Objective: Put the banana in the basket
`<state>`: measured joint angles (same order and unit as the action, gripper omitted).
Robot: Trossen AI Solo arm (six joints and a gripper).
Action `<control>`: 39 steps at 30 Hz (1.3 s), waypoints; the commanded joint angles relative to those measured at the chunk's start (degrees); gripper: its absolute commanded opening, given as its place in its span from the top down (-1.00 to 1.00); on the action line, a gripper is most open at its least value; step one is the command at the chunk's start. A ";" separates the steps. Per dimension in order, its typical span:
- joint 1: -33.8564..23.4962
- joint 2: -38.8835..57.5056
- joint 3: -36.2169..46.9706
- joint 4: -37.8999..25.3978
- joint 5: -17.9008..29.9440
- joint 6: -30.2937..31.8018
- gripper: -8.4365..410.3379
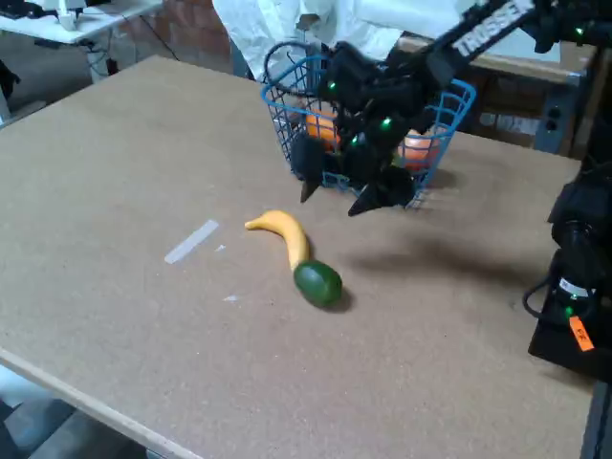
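**Banana on the surface, pincer spread in the air near the basket**

In the fixed view the banana (282, 234) lies flat on the brown surface (115, 172), near the middle of the picture. Its curved yellow body runs from a tapered tip at the upper left down to the right, where its other end touches a dark green oval fruit (318, 284).

The blue wire basket (449, 120) stands farther back on the surface, toward the upper right, well apart from the banana. Orange and reddish round things show through its mesh; what they are cannot be told.

The black arm (478, 38) reaches in from the upper right, crossing in front of the basket. Its pincer (337, 196) hangs above the surface, just in front of the basket's near wall, with its two dark pointed fingers (311, 186) spread apart and nothing between them. It is up and to the right of the banana, not touching it.

A pale strip of tape (191, 241) lies on the surface left of the banana
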<state>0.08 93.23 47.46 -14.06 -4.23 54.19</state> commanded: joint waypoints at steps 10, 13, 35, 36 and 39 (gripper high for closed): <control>0.00 14.19 10.73 -2.19 0.13 -0.31 -0.89; 0.00 17.53 13.44 -3.10 0.15 -0.74 -0.89; -0.72 26.23 20.13 -5.79 2.23 -4.55 -0.88; -0.74 26.23 20.13 -5.73 2.40 -4.57 -0.87; -0.74 26.23 20.13 -5.38 4.09 -4.57 -0.78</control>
<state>-0.60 119.46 67.59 -19.81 -1.96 49.60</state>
